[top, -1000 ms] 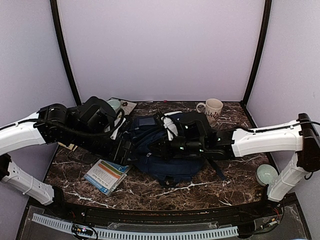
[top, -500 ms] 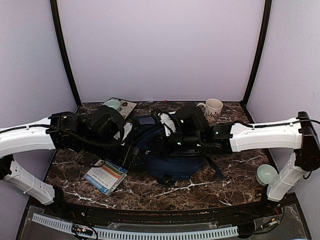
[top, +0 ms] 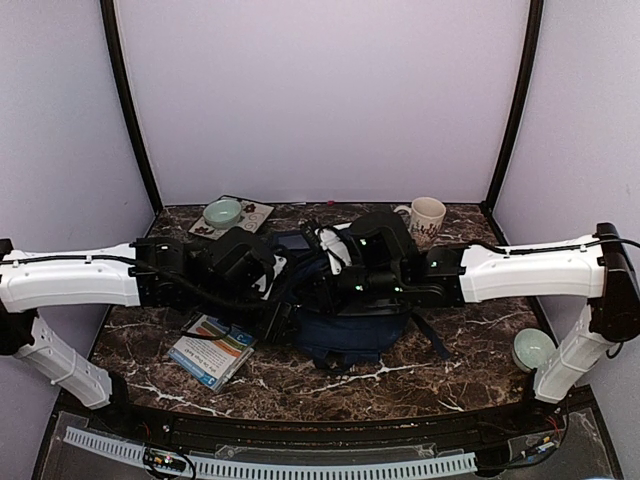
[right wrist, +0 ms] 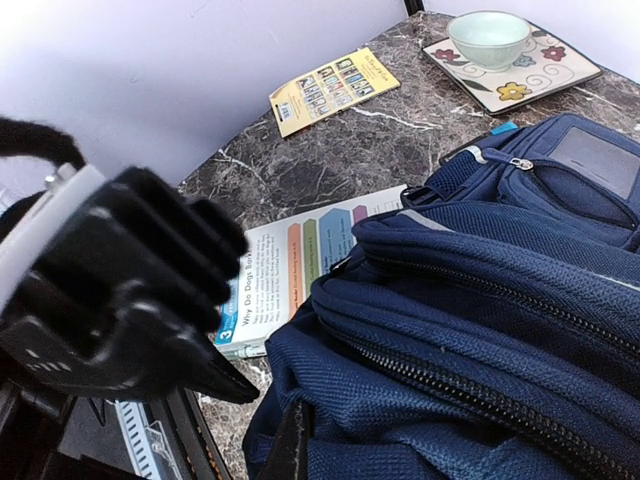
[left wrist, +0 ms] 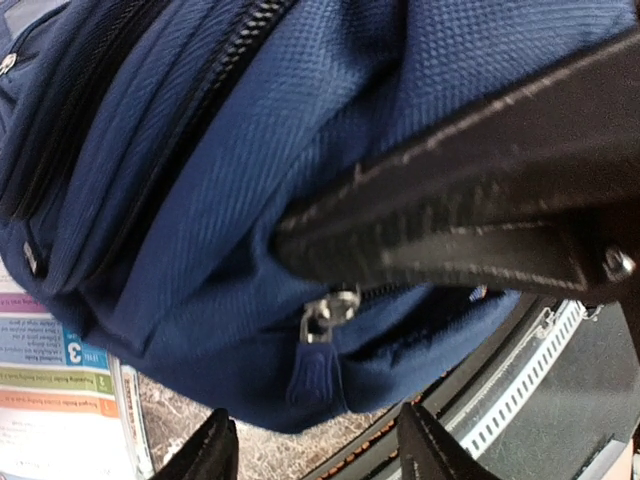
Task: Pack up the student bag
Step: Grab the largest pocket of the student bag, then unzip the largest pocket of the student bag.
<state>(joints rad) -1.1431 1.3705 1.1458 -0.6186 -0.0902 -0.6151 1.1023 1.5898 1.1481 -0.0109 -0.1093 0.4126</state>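
I'm looking at a dark marbled surface (top: 400, 385). At its back left, a pale green bowl (top: 222, 212) sits on a square flower-patterned plate (top: 255, 212). A cream mug (top: 427, 217) stands upright at the back right. A colourful workbook (top: 213, 352) lies flat at the front left. A yellow leaflet (right wrist: 334, 88) lies near the wall, apart from the workbook. A pale green round item (top: 530, 350) rests at the far right; I can't tell what it is.

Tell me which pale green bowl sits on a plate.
The back-left bowl, on the flowered square plate; the other bowl sits with no plate beside the right arm's base.
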